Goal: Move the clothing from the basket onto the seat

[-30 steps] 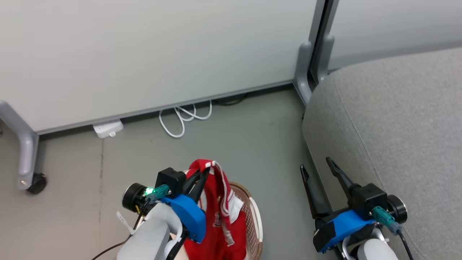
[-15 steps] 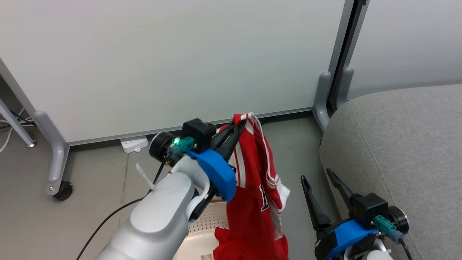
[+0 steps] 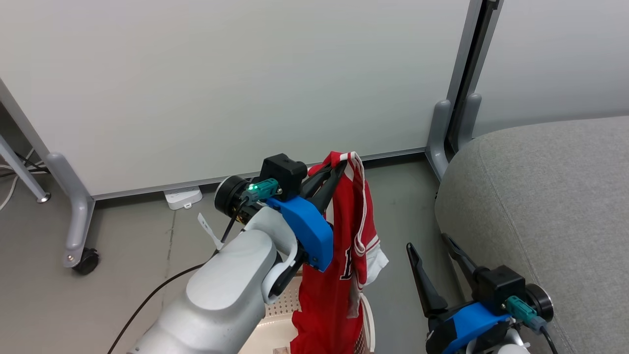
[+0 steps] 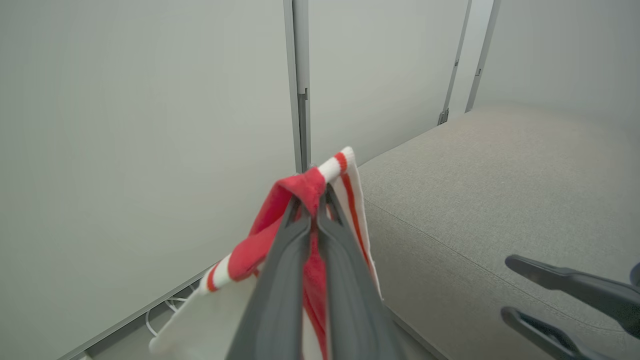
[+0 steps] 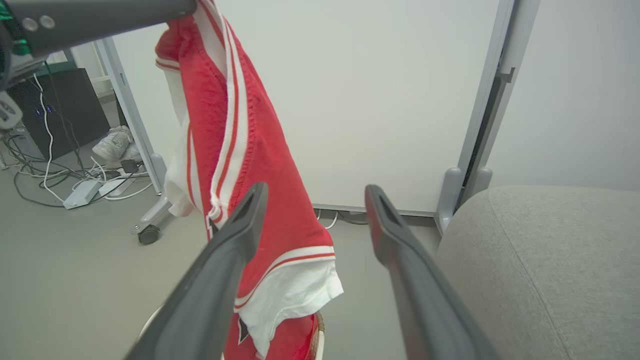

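A red jersey, the clothing (image 3: 336, 290), with white striped trim hangs from my left gripper (image 3: 339, 168), which is shut on its top fold. The left wrist view shows the dark fingers (image 4: 285, 280) pinching the red cloth (image 4: 300, 187). Its lower part trails into the cream perforated basket (image 3: 280, 307) at the bottom edge. My right gripper (image 3: 427, 242) stands open and empty to the right, beside the large grey seat (image 3: 540, 196). Its wrist view looks between the spread fingers (image 5: 220, 270) at the hanging clothing (image 5: 250, 150), with the seat (image 5: 550, 260) at the right.
White partition panels stand behind on grey posts, one with a caster wheel (image 3: 86, 260). A white power strip (image 3: 183, 196) lies at the panel's foot. Cables, a dark case (image 5: 65, 110) and a shoe (image 5: 112, 142) sit on the floor beyond.
The camera view has shifted. My left gripper has lifted the clothing up out of the basket and carried it slightly right. The right gripper stays open in place.
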### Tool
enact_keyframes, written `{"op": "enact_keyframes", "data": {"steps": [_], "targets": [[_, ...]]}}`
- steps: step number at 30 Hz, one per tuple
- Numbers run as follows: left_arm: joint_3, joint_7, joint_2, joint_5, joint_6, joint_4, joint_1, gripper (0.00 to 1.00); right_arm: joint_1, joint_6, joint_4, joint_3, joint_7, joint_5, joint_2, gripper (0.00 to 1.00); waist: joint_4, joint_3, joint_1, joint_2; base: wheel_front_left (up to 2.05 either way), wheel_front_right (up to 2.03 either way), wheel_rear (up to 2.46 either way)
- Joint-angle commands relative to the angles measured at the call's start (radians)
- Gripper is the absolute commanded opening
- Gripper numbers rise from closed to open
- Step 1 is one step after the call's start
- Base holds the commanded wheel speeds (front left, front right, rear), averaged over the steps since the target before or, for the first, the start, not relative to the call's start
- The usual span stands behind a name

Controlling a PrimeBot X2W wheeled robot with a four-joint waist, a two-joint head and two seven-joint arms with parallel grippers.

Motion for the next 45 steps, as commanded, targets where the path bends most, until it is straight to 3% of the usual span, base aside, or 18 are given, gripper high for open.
{"op": "enact_keyframes", "data": {"steps": [1, 11, 21, 38, 39, 40, 45], "targets": [[-0.007, -0.007, 0.003, -0.007, 0.005, 0.001, -0.012, 0.00, 0.001, -0.001, 0.001, 0.007, 0.003, 0.011, -0.002, 1.00, 0.000, 0.001, -0.0001, 0.0000, 0.00, 0.00, 0.00], [-0.058, -0.018, 0.003, -0.059, 0.016, 0.001, -0.039, 0.00, -0.128, -0.001, 0.085, 0.101, 0.031, 0.043, -0.002, 1.00, 0.001, 0.010, -0.0001, 0.0000, 0.00, 0.00, 0.00], [-0.119, -0.026, 0.002, -0.109, 0.022, -0.017, -0.060, 0.00, -0.320, -0.001, 0.304, 0.140, 0.051, 0.067, -0.002, 1.00, 0.027, 0.018, -0.0001, 0.0000, 0.00, 0.00, 0.00], [-0.203, -0.041, 0.002, -0.171, 0.019, -0.037, -0.088, 0.00, -0.521, -0.001, 0.648, 0.248, -0.041, 0.177, -0.002, 1.00, 0.061, 0.016, -0.0001, 0.0000, 0.00, 0.00, 0.00], [-0.207, -0.043, 0.002, -0.175, 0.020, -0.036, -0.088, 0.00, -0.529, -0.001, 0.661, 0.262, -0.044, 0.189, -0.002, 0.40, 0.061, 0.016, -0.0001, 0.0000, 0.00, 0.00, 0.00], [-0.210, -0.045, 0.002, -0.178, 0.022, -0.034, -0.088, 0.00, -0.536, -0.001, 0.670, 0.277, -0.047, 0.204, -0.002, 0.01, 0.060, 0.015, -0.0001, 0.0000, 0.00, 0.00, 0.00], [-0.220, -0.057, 0.002, -0.189, 0.030, -0.024, -0.091, 0.00, -0.554, -0.001, 0.709, 0.327, -0.079, 0.253, -0.002, 0.00, 0.052, 0.013, -0.0001, 0.0000, 0.00, 0.00, 0.00]]}}
